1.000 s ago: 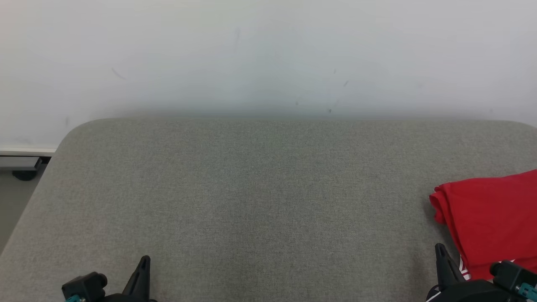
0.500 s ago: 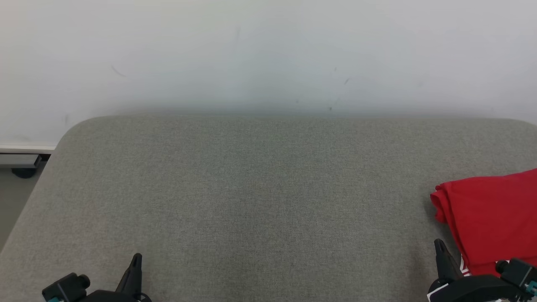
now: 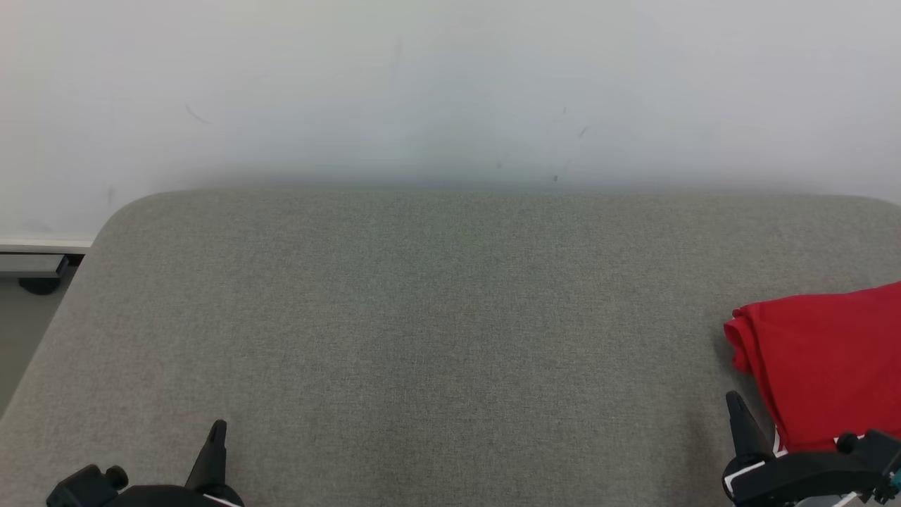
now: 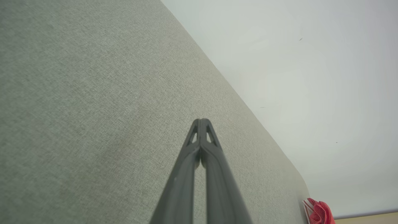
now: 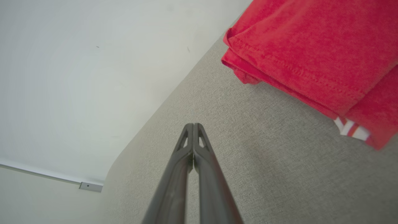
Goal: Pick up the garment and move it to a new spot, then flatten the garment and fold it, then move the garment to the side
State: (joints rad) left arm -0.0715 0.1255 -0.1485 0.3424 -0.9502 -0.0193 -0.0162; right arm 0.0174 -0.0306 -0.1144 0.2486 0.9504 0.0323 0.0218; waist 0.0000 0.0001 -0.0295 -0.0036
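— Where do we find the garment (image 3: 823, 366)?

— Far to the right on the grey fabric worktop (image 3: 436, 317), folded into a red stack. The head view cuts it off at the right edge, so we can't see its full extent. The right wrist view (image 5: 311, 53) shows layered hems and a white-and-red striped strip (image 5: 351, 130) peeking from under the near corner; we can't tell which part of the garment that is. In the left wrist view only a small red corner (image 4: 318, 213) shows, well away.

— And the fingers?

— We see the left fingers (image 3: 213, 451) at the near left and the right fingers (image 3: 739, 422) at the near right, just beside the garment's near-left corner; whether they touch it we can't tell. Both wrist views show the pairs, left (image 4: 189, 174) and right (image 5: 177, 180), pressed together at the tips, holding nothing. The black bodies behind them are cut off by the bottom edge.

— What differs from a second ago?

— The whole head view has shifted slightly, with the worktop's far edge now higher against the white wall (image 3: 450, 84), so the camera moved. Beyond that, the left fingers have slid left. The garment lies where it lay, and both pairs were closed then too.
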